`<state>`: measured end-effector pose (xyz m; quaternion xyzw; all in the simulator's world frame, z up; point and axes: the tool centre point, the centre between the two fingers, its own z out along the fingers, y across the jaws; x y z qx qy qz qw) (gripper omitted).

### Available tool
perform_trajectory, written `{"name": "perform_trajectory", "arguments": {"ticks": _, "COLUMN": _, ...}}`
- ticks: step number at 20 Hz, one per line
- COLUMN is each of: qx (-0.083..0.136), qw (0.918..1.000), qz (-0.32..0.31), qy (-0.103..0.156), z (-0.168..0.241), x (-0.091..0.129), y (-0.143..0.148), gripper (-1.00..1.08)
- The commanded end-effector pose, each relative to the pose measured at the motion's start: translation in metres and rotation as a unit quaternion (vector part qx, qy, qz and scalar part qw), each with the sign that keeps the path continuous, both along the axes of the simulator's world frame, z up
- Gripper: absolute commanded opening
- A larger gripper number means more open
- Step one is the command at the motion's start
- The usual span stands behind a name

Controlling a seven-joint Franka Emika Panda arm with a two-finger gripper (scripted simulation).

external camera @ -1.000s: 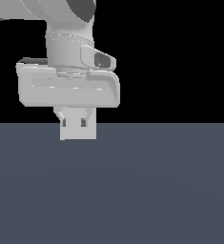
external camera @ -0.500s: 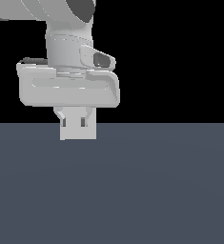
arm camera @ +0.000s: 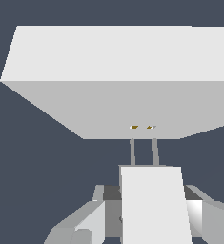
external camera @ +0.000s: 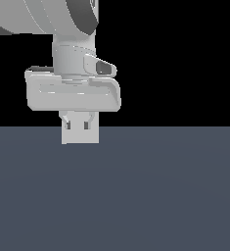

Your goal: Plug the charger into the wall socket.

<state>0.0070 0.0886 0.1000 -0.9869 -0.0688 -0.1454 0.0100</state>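
Your arm and gripper have shifted slightly since the earlier frames, fingers (arm camera: pixel 85 219) pinching the charger (arm camera: pixel 154 200) between them. Its two prongs (arm camera: pixel 143 151) reach ahead of the fingertips, nearly at the wall socket (arm camera: pixel 132 71) holes, apparently aligned for insertion.

one charger (arm camera: pixel 154 205), one wall socket (arm camera: pixel 118 76), two holes (arm camera: pixel 134 127), two prongs (arm camera: pixel 132 151)
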Motion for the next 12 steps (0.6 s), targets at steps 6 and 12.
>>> {"name": "perform_trajectory", "arguments": {"ticks": 6, "qx": 0.000, "qw": 1.0000, "qz": 0.000, "qy": 0.000, "z": 0.000, "x": 0.022, "y": 0.003, "gripper": -1.00}}
{"name": "perform_trajectory", "arguments": {"ticks": 12, "qx": 0.000, "qw": 1.0000, "qz": 0.000, "qy": 0.000, "z": 0.000, "x": 0.024, "y": 0.003, "gripper": -1.00}}
